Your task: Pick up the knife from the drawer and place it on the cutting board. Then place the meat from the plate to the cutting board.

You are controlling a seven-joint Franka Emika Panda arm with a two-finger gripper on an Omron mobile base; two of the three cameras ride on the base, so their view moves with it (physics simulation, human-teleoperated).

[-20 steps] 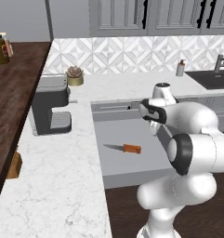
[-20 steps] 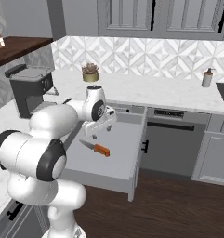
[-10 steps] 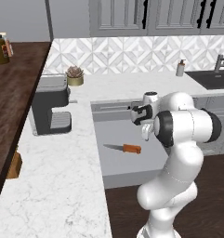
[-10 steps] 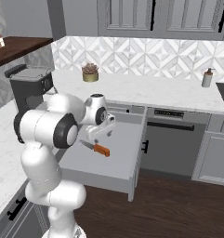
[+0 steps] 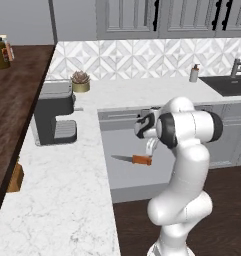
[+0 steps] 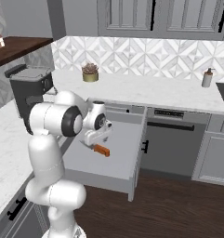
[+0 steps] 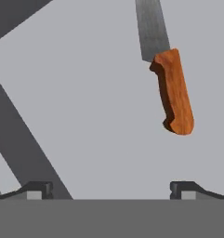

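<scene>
The knife (image 5: 136, 159), with an orange-brown handle and a short silver blade, lies flat on the grey bottom of the pulled-out drawer (image 5: 123, 176). My gripper (image 5: 151, 146) hangs open just above the handle end, fingers pointing down and touching nothing. From the right, the knife (image 6: 98, 148) lies in the drawer (image 6: 117, 160) directly under the gripper (image 6: 93, 139). Through the hand camera, the knife (image 7: 174, 92) lies up and to the right of the gripper (image 7: 111, 189), outside the gap between the spread fingertips (image 7: 35, 189). The cutting board, the meat and the plate are out of view.
A dark coffee machine (image 5: 54, 117) stands on the marble counter (image 5: 67, 195) left of the drawer. Behind it sits a potted plant (image 5: 80, 81); a soap bottle (image 5: 193, 73) stands by the sink (image 5: 227, 85). A dishwasher front (image 6: 171, 139) adjoins the drawer's right side.
The arm has folded and the hand has come down over the drawer toward the knife's handle. The knife has not moved, and the jaws have stayed open.
</scene>
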